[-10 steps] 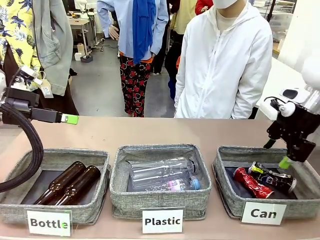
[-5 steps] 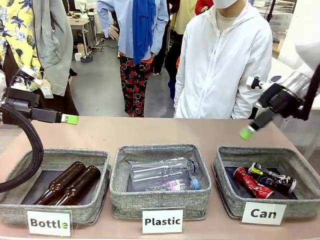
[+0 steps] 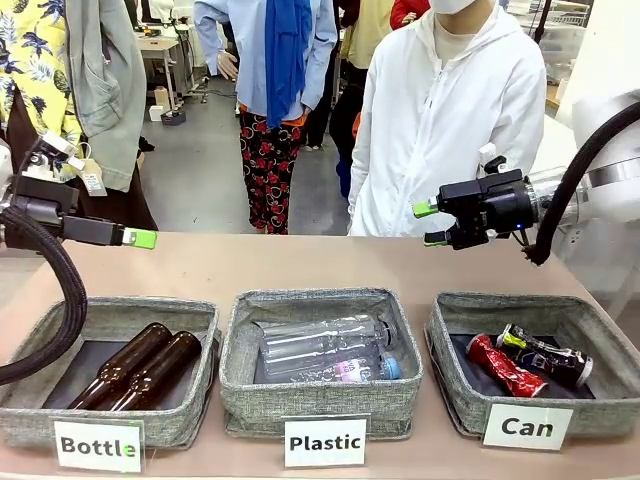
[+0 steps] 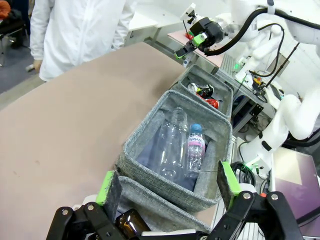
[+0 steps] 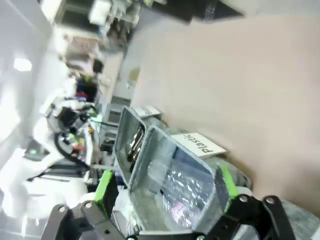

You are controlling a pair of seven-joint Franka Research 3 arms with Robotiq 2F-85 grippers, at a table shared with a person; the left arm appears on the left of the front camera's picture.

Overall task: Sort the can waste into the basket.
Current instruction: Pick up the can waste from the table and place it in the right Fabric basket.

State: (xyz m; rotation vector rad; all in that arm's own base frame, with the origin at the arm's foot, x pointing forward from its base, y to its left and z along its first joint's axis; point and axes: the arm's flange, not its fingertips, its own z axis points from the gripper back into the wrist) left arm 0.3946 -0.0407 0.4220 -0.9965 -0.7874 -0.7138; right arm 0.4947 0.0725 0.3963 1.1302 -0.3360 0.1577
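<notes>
Far left: left pincer level above the desk, fingers apart as seen from its own wrist camera, nothing between the green pads, no shift from a second ago. Below it, grey woven basket marked "Bottle" with two brown glass bottles side by side, smooth and dark. In the middle, like basket marked "Plastic" with clear plastic bottles lying flat, one with a blue cap. Further right, right pincer now high, turned sideways toward the middle of the desk, well clear of the last basket; a second ago low over that basket's far rim, half a second ago already lifted and swinging away. Fingers apart, empty, green pads spread wide in its own wrist view. Far right, basket labelled "Can", soft fabric walls, dark inner base, holding both cans: the red can, shiny and crumpled, touching the black can with green and white markings, likewise crushed, both resting on the base. Judged from this: drop done, arm pulled back, no can left on the bare desk, so sorting probably finished. Person in a white jacket behind the desk, one hand in sight from the left wrist camera.
</notes>
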